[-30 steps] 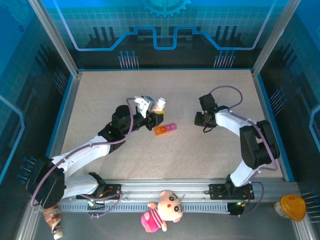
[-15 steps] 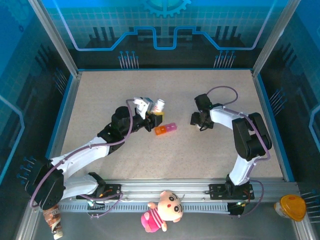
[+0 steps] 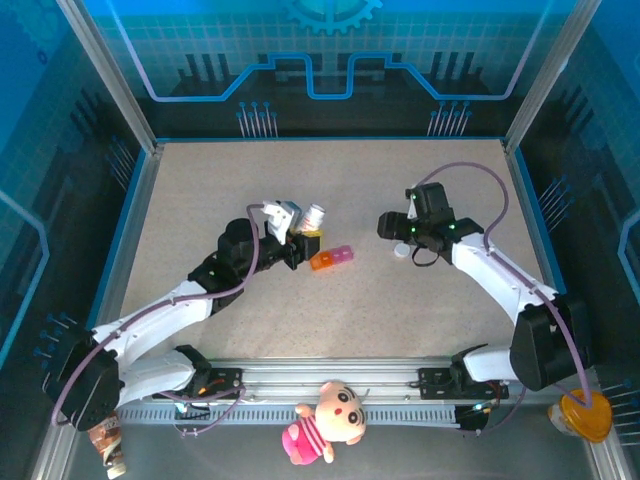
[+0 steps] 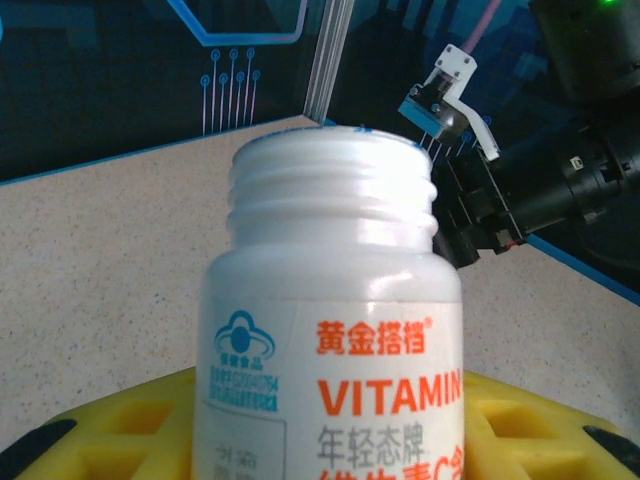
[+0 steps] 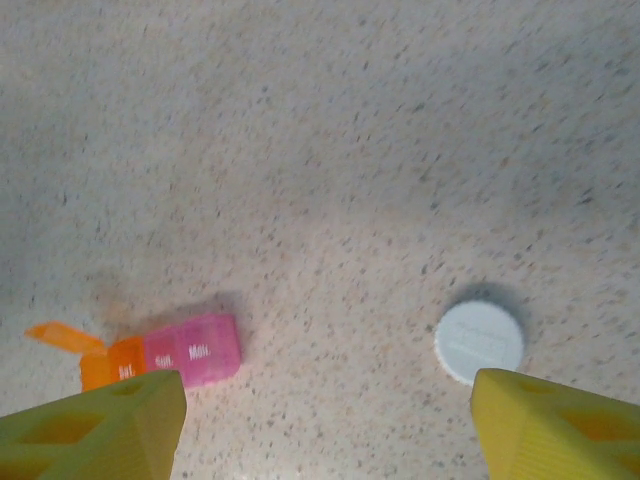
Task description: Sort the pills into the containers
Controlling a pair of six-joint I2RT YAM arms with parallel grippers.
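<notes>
I see wide free room on the speckled table (image 3: 200, 190) around the middle. My left claw (image 3: 303, 236), arm stretched forward, pinches the smooth white bottle (image 4: 335, 330) with its bare threaded neck. My right claw (image 5: 325, 420) hangs spread above the round cap (image 5: 479, 341). The orange-pink containers (image 3: 331, 259) lie just beside the left claw.

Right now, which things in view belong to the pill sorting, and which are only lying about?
For the job:
orange-and-pink pill containers
open vitamin bottle
white cap, probably the bottle's

Just lying about:
plush doll in front of the arm bases
orange object at the near right corner
</notes>
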